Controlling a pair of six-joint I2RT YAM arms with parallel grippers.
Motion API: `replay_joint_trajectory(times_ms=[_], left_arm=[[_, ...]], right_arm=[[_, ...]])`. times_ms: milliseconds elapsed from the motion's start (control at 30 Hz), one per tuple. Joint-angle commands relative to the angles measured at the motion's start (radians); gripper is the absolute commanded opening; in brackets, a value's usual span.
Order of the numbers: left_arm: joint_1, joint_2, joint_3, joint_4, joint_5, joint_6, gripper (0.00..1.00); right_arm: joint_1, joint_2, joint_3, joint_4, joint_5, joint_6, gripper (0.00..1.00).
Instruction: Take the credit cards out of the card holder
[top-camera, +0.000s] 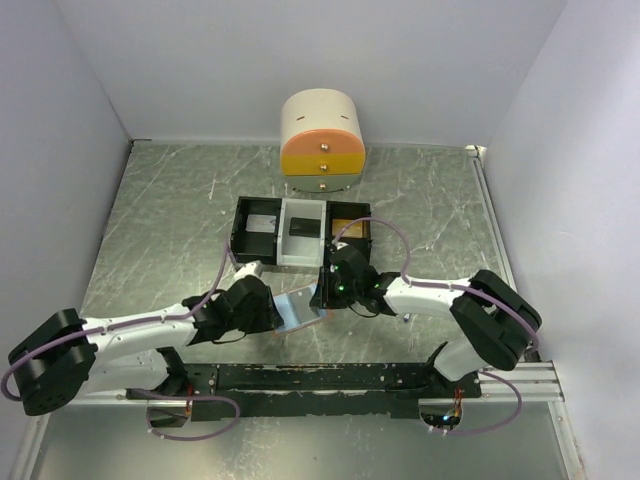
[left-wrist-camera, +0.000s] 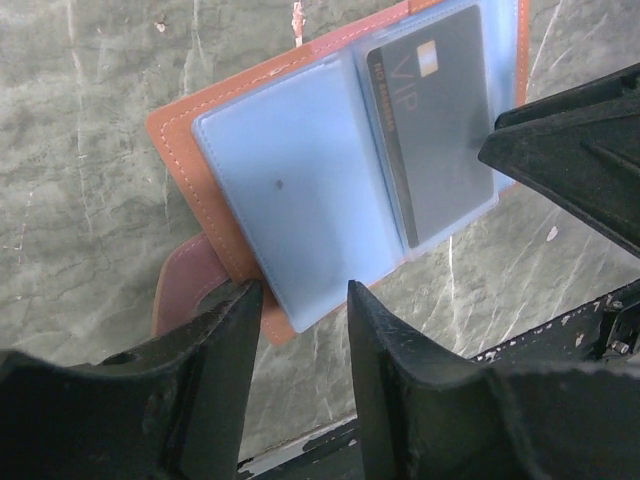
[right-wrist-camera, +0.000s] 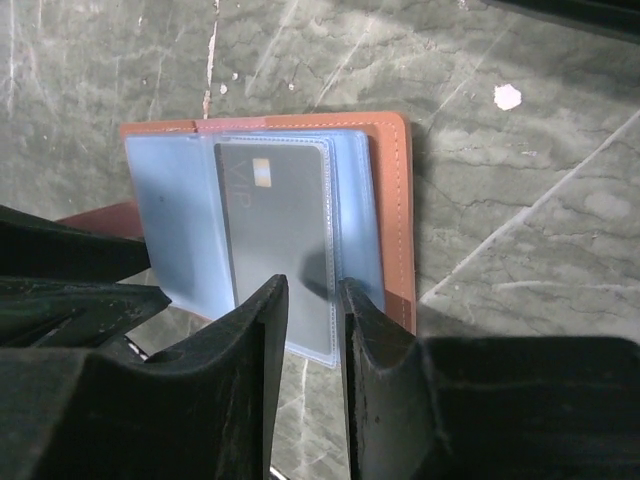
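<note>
**Thin Card, Snug Pocket**

The card holder (top-camera: 300, 308) lies open on the table (top-camera: 150, 220) between our claws. Its grey card (left-wrist-camera: 435, 130) looks thin, stiff and slippery, so we'd pinch its near edge. The left claw (left-wrist-camera: 303, 295) stands apart at the holder's corner. The right claw (right-wrist-camera: 313, 288) is nearly together, and we cannot tell if it grips. Trays (top-camera: 300, 232) sit close behind.
</note>
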Motion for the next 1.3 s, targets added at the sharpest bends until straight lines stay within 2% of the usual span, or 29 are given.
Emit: replay_joint_trajectory(times_ms=[0,167,400,567,933,1033,1200,1267], left_arm=[[-0.004,0.039,0.035,-0.005,0.007,0.025,0.48],[-0.004,0.068,0.049,0.007,0.021,0.034,0.41],[-0.004,0.059,0.055,-0.017,0.009,0.035,0.39],[-0.005,0.031,0.052,-0.026,-0.006,0.030,0.38],[-0.004,0.012,0.043,-0.026,-0.008,0.025,0.37],[-0.005,0.002,0.040,-0.029,-0.011,0.024,0.37],[-0.004,-0.015,0.038,-0.035,-0.014,0.024,0.37],[-0.004,-0.020,0.035,-0.036,-0.013,0.022,0.37]], right_arm=[[0.003,0.012,0.005,0.007,-0.023,0.025,0.26],[0.003,0.006,0.021,0.022,-0.062,0.041,0.19],[0.005,-0.029,0.024,0.008,-0.045,0.055,0.10],[0.004,-0.066,0.019,0.010,-0.045,0.051,0.09],[0.006,-0.046,0.035,0.076,-0.168,0.034,0.24],[0.007,-0.036,0.040,0.094,-0.198,0.035,0.25],[0.010,-0.030,0.053,0.047,-0.157,0.031,0.22],[0.009,-0.030,0.061,0.013,-0.129,0.025,0.27]])
